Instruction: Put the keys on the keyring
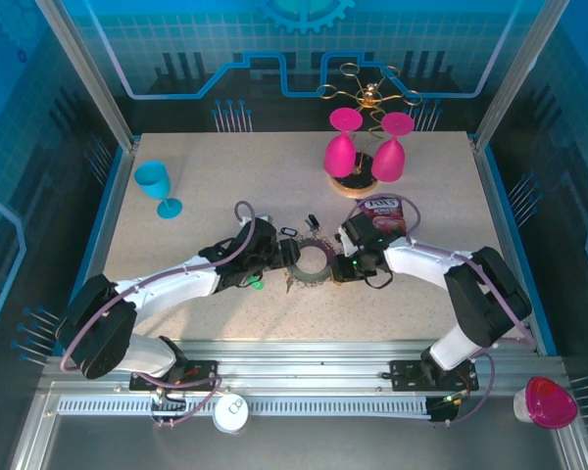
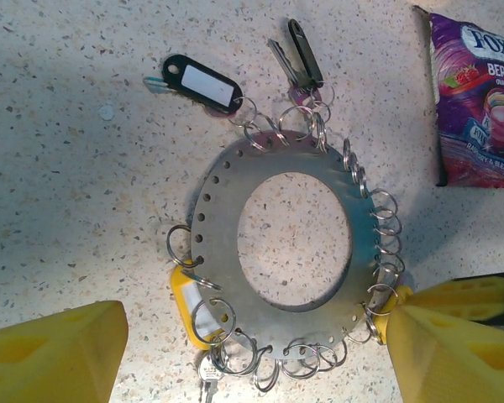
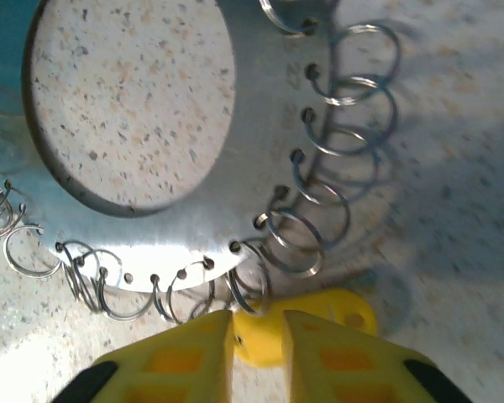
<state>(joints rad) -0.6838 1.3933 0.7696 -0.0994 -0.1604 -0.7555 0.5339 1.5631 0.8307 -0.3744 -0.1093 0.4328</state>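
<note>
Yellow fingers of the right gripper rise from the bottom edge of its wrist view, cut off by the frame. Its jaws are parting over a yellow key; only the plastic head shows, and the blade is hidden. Largest of all is the speckled beige desk, boxed in by blue printed walls and an aluminium frame. Both arms reach in to meet at mid-desk, where the keyring lies flat between them. The left gripper hovers over it with jaws released wide, its fingers standing either side of the hoop and cropped at the corners. From overhead the ring is too small and dark for its keys to be sorted. Closer in, the keyring is a grey perforated hoop fringed with split rings. At the far edge stands a gold wire stand with two pink glasses hung upside down, and a blue goblet stands well apart to the left. A sweet packet, half cut off, lies near the ring. Two black-tagged keys fan off the ring's far rim. A second yellow tag is tucked partly under the near rim, and beside it a silver key runs out of frame.
</note>
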